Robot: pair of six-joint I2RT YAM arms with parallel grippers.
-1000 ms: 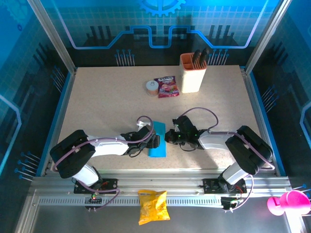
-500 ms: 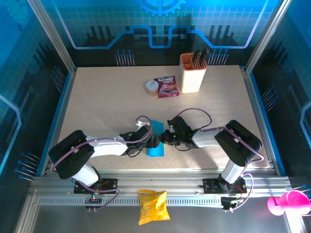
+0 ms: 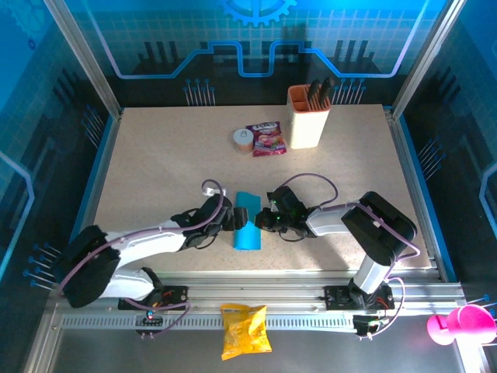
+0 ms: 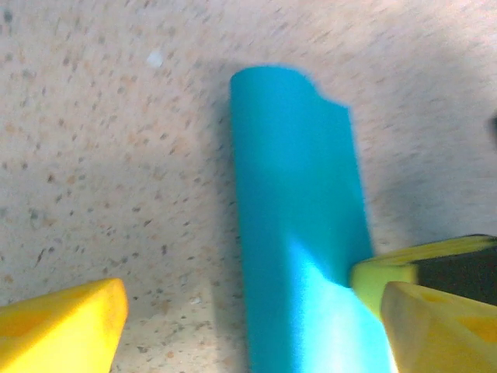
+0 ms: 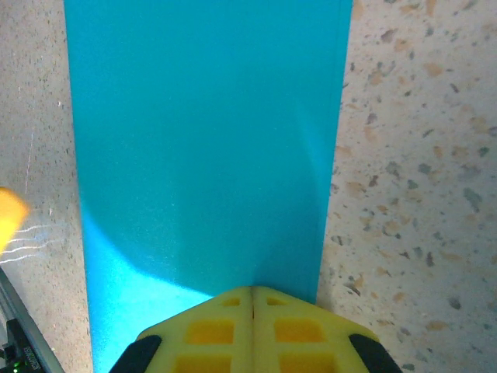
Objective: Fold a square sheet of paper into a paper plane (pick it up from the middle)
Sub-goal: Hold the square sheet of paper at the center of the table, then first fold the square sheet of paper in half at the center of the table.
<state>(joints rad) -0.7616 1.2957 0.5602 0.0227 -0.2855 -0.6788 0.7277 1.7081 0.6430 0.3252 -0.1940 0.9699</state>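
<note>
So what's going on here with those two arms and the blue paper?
Two robot arms are working on a blue paper on the table. It lies as a narrow strip with one long side curled over. The right fingers are shut, their tip at the paper's edge, seemingly pressing it down. The left fingers are open and straddle the strip. It is not a plane yet.

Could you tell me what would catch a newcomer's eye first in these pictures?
The bright cyan sheet of paper, folded narrow, lies near the front of the table, between the open left gripper and the shut right gripper. Towards the far side stands a cream-white holder with an orange top and dark handles in it.
</note>
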